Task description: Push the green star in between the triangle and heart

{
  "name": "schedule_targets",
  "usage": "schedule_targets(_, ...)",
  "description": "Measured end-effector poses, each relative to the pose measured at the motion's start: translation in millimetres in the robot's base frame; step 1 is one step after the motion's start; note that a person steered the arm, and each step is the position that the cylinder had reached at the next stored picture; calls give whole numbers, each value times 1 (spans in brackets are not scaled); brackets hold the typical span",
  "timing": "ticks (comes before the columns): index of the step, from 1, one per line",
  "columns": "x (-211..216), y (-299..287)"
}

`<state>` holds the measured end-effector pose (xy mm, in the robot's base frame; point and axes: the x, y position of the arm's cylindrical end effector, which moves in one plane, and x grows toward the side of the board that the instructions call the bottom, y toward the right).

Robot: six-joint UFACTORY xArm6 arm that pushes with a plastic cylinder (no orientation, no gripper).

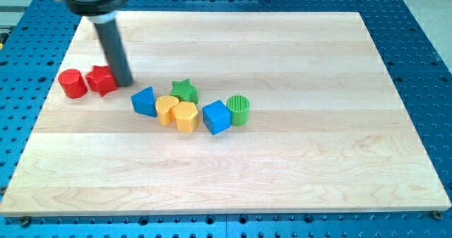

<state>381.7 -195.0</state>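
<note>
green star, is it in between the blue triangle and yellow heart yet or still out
Still out: the green star block sits toward the view's top of the blue triangle block and yellow heart block.

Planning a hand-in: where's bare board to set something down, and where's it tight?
Free: the view's whole right side beyond the green cylinder, and the bottom strip below the yellow hexagon. Crowded: the green star, blue triangle, yellow heart, blue cube; my tip beside the red star.

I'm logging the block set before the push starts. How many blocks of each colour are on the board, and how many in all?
Red: 2, the red cylinder and the red star
Blue: 2, the blue triangle and the blue cube
Yellow: 2, the yellow heart and the yellow hexagon
Green: 2, the green star and the green cylinder
Total: 8
</note>
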Motion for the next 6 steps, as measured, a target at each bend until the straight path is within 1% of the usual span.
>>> schedule_targets(1,-26,101)
schedule_targets(2,35,149)
schedule_targets(3,57,82)
schedule_targets(4,70,95)
schedule_targets(5,105,88)
schedule_targets(6,137,56)
